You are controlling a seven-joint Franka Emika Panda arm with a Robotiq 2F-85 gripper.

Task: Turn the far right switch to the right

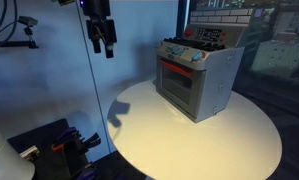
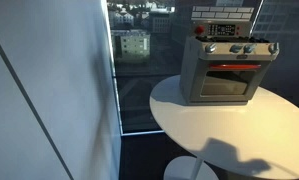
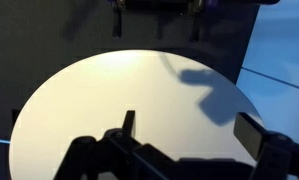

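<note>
The end effector [image 1: 104, 47] is hanging high in the air over the counter's [image 1: 189, 140] rim, well apart from everything on it. In the wrist view its two dark fingers [image 3: 129, 121] are standing wide apart with nothing between them but the bare white counter [image 3: 99, 90] below. A toy oven [image 1: 197, 80] is sitting by the opposite rim, away from the end effector. It is showing a grey body, a dark door window under a red-orange handle and a row of round knobs along its top front panel. The far right switch [image 2: 271, 47] is sitting at the end of that row, too small to tell which way it is pointing. An exterior view is facing the oven [image 2: 227, 72] front-on, leaving the end effector out of frame. The wrist view is catching a dark shadow [image 3: 204, 88] lying across the counter.
</note>
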